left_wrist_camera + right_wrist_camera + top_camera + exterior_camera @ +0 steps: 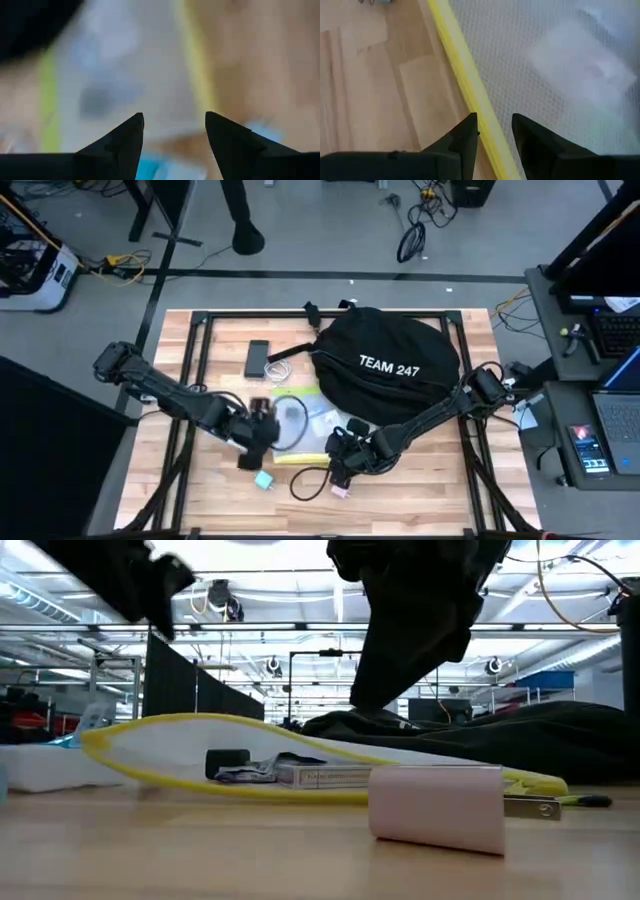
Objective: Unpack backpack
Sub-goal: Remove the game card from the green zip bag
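Unpacking looks well along: the rounded black fabric backpack [390, 365] lies at the counter's back, just right of centre, while a yellow-edged clear mesh pouch [300, 423], black phone [257, 359] and pink charger [437, 807] lie out. Both grippers, left [262, 430] and right [345, 455], hover over the pouch, fingers parted, holding nothing.

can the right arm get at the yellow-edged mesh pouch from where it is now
Probably yes. The right gripper hovers open right over the mesh pouch, its yellow edge between the fingers, with nothing blocking; the left gripper sits at the pouch's other side.
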Robot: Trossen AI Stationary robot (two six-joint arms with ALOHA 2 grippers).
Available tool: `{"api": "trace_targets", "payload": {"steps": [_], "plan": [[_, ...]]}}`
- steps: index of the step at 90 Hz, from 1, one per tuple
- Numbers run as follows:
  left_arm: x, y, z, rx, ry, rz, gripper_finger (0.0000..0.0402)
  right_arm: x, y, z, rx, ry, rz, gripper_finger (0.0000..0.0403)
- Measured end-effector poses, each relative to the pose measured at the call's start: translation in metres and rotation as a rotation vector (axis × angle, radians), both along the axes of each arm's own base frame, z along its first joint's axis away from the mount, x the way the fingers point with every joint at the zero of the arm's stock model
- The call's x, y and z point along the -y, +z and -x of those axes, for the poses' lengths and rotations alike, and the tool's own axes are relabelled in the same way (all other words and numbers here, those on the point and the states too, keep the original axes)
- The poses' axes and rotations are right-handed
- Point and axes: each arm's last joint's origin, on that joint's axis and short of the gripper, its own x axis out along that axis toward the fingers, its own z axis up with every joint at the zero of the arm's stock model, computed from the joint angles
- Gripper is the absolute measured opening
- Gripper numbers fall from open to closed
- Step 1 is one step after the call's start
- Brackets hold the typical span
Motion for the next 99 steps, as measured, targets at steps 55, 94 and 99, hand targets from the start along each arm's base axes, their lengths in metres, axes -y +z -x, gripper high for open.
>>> {"api": "trace_targets", "payload": {"steps": [55, 94, 99], "plan": [[0.029, -0.085, -0.046, 0.066, 0.171, -0.282, 0.0196, 0.002, -0.002, 0.000, -0.042, 0.123, 0.080, 0.0109], [0.011, -0.094, -0.056, 0.003, 0.183, -0.258, 0.0195, -0.002, -0.004, 0.006, -0.086, 0.180, 0.119, 0.0109], [0.011, -0.102, -0.057, -0.037, 0.145, -0.259, 0.0195, -0.003, -0.004, 0.007, -0.086, 0.184, 0.119, 0.0109]]}}
